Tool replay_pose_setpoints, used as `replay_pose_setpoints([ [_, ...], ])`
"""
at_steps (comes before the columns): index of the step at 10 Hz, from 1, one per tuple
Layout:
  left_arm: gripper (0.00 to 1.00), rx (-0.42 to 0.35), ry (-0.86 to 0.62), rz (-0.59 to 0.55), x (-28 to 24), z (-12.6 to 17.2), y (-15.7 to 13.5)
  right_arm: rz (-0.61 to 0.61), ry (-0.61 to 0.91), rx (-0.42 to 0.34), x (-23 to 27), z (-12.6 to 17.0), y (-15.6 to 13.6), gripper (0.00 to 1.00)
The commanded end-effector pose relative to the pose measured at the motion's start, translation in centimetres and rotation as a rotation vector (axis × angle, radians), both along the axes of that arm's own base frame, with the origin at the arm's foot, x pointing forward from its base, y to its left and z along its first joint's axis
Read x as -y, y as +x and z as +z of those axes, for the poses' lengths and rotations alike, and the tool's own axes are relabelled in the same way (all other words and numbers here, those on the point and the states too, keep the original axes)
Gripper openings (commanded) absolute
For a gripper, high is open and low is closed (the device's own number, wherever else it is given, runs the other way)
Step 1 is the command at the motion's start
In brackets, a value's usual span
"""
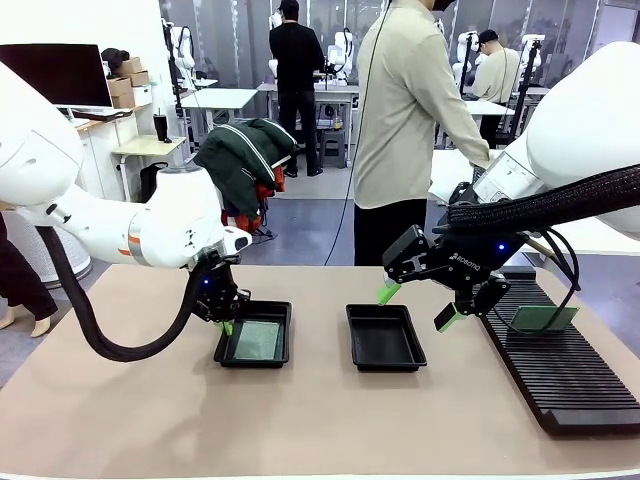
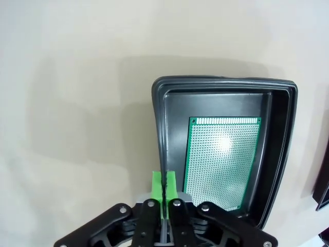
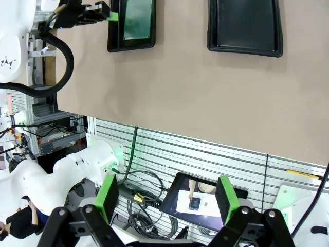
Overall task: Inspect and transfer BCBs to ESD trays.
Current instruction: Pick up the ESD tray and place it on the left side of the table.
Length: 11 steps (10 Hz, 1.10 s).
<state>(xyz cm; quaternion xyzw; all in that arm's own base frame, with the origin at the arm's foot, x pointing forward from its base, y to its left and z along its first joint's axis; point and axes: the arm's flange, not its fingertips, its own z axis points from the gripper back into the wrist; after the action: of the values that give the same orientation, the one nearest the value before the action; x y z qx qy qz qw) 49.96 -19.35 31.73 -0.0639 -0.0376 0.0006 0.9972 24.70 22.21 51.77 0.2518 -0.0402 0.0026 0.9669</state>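
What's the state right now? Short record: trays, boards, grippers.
left ESD tray: holds one BCB, lying flat
right ESD tray: empty
rack: second BCB resting on it, tilted
left gripper: shut, at the left tray's rim
right gripper: open, raised between the right tray and the rack
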Motion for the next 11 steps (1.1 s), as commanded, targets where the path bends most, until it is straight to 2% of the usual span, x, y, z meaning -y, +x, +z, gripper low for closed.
replay_pose_setpoints([
  [1, 0.03, 0.025, -0.086, -0.022, -2.8, -0.4, -1.1, 0.008, 0.006, 0.017, -0.1, -0.3, 0.6, 1.0],
  [7, 0.03, 0.068, -0.298, -0.095, -9.9, -0.2, -1.8, 0.008, 0.006, 0.017, -0.1, -0.3, 0.6, 1.0],
  [11, 0.03, 0.055, -0.388, -0.092, -17.7, 0.5, -2.5, 0.008, 0.006, 0.017, -0.1, -0.3, 0.6, 1.0],
])
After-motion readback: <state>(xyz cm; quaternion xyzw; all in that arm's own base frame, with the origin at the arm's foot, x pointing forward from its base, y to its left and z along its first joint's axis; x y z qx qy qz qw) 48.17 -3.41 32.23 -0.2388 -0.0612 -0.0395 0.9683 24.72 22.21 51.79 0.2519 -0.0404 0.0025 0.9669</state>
